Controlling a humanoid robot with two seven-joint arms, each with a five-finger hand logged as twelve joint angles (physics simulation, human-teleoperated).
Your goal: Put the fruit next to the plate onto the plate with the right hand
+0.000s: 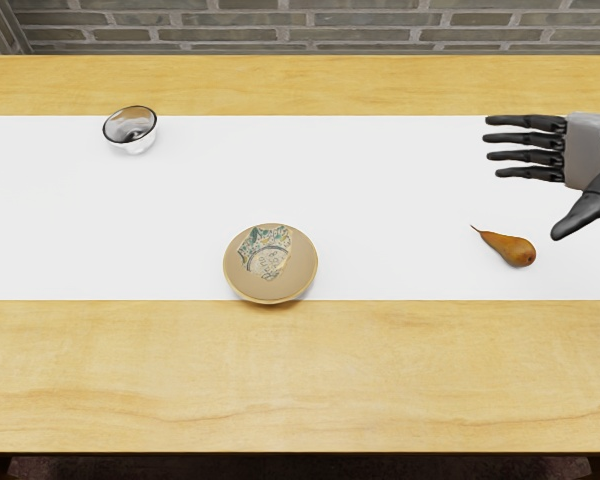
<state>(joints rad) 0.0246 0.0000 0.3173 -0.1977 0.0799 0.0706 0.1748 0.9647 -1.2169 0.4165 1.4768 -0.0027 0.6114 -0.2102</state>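
Observation:
A brown pear (510, 247) lies on its side on the white runner, stem pointing left, well to the right of the plate. The tan plate (298, 268) with a patterned centre sits at the runner's front middle and holds nothing. My right hand (542, 170) enters from the right edge, above and slightly right of the pear, with its dark fingers (525, 140) spread straight to the left and the thumb angled down. It touches nothing. The left arm does not show.
A shiny metal bowl (130, 129) stands at the back left of the runner (380, 180). Wooden tabletop (300, 370) borders the runner front and back. A brick wall runs behind the table.

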